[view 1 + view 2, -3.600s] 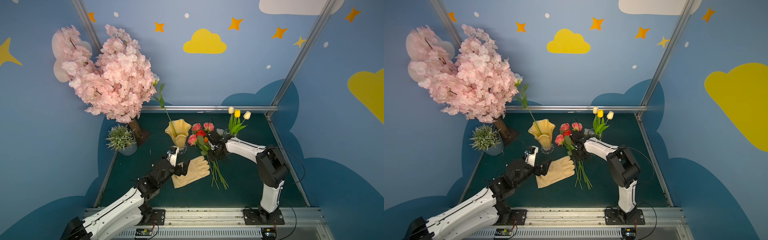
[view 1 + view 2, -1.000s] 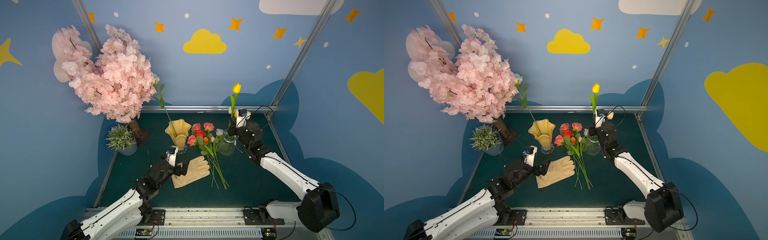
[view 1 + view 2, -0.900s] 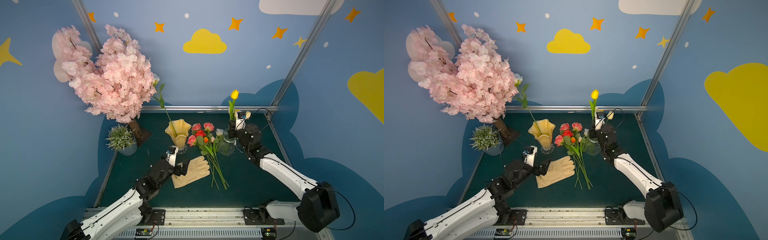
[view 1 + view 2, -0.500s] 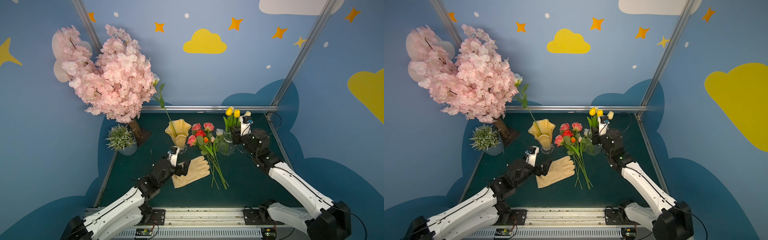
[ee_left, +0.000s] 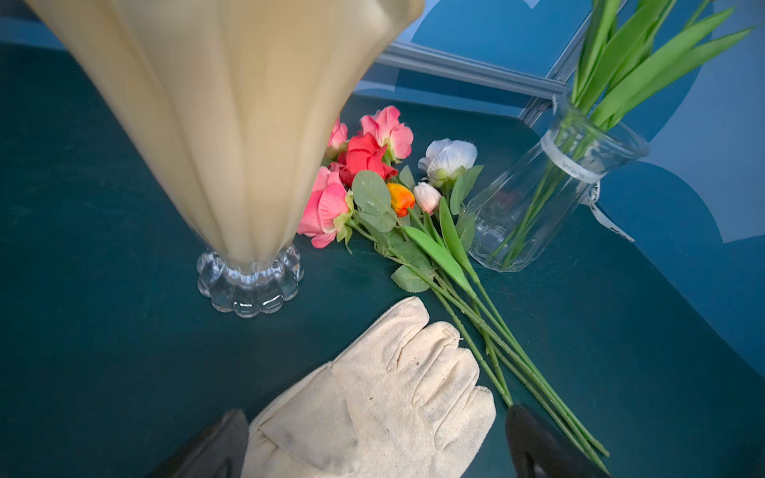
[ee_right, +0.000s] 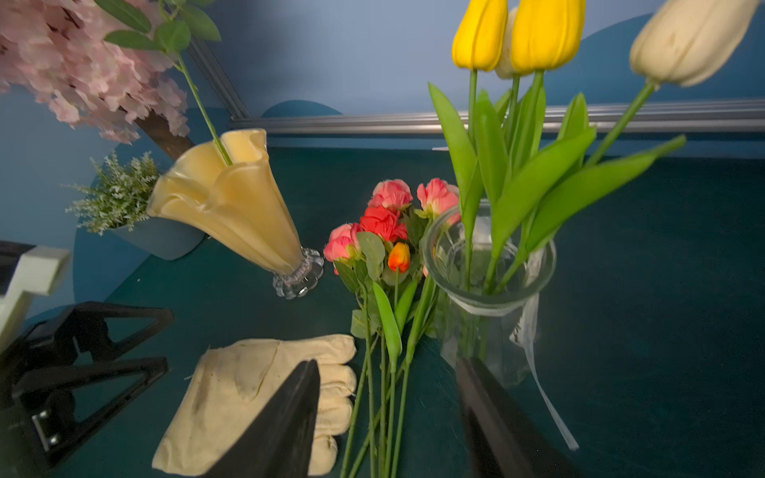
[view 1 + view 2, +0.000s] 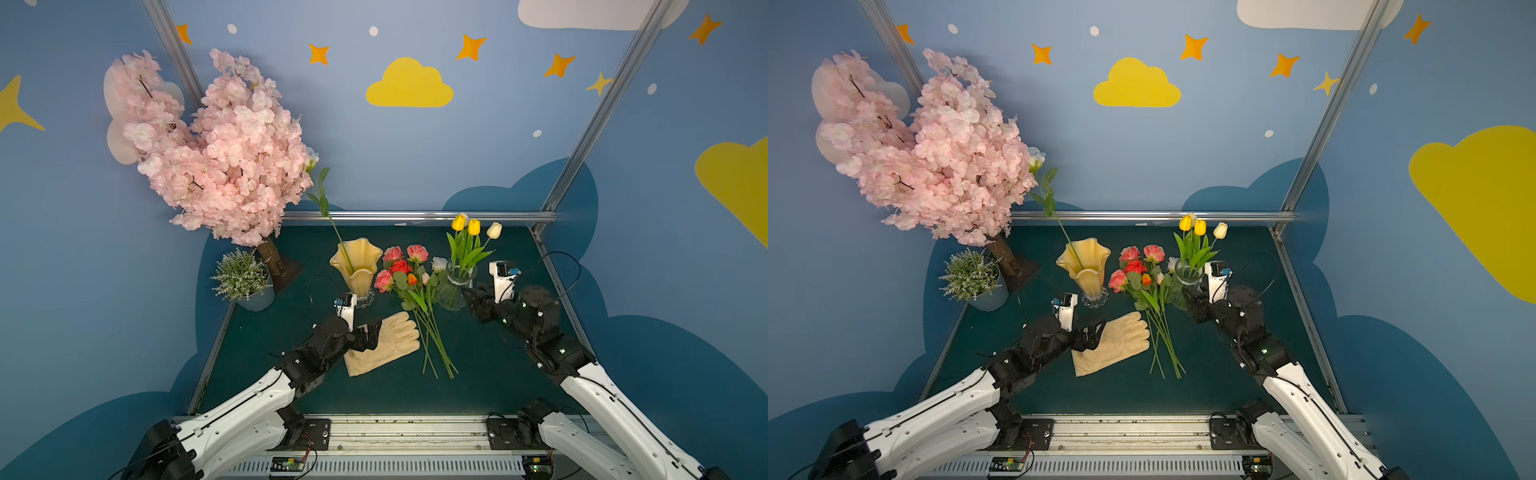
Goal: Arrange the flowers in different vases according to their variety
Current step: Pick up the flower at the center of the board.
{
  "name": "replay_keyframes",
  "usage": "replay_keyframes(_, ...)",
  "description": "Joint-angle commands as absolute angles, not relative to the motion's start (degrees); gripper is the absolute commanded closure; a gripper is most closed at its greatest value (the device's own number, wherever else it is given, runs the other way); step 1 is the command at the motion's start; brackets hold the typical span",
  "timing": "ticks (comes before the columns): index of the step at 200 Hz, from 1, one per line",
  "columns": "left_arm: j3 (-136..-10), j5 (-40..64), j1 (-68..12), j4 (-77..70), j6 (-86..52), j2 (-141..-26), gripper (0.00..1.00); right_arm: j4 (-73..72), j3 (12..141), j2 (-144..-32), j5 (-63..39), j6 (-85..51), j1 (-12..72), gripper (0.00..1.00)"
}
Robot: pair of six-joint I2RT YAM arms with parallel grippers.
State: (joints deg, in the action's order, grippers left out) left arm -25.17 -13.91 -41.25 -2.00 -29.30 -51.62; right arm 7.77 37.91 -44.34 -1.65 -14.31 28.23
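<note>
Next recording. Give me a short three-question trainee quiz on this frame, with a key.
1. True or false: the clear vase holds tulips.
2. Which thing lies nearest the left tool? A. glove B. plant pot C. clear vase
3. Fill in: the number of flowers standing in the amber vase is ____.

Key: 1. True. 2. A. 3. One.
</note>
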Motion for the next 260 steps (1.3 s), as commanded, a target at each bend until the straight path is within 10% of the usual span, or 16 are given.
replay_keyframes(1,-29.1,-10.8,-41.5,2.1,-41.8,-54.5,0.00,6.0,33.8,-41.6,1.3,-15.7,28.3,0.32)
replay_keyframes(73,-41.0,-8.6,-48.2,2.8,-63.0,-72.3,0.01,4.6,27.3,-35.6,9.2,-16.5,28.2,0.31)
replay_keyframes(145,-55.3,-7.8,-53.4,0.2,-73.8,-92.9,0.39,2.0,23.7,-33.9,14.0,-17.1,28.2,0.38)
replay_keyframes(260,-62.4,-3.6,-48.3,-3.5,-79.4,-108.8,0.70,2.0,23.5,-33.8,14.9,-17.0,28.2,0.41)
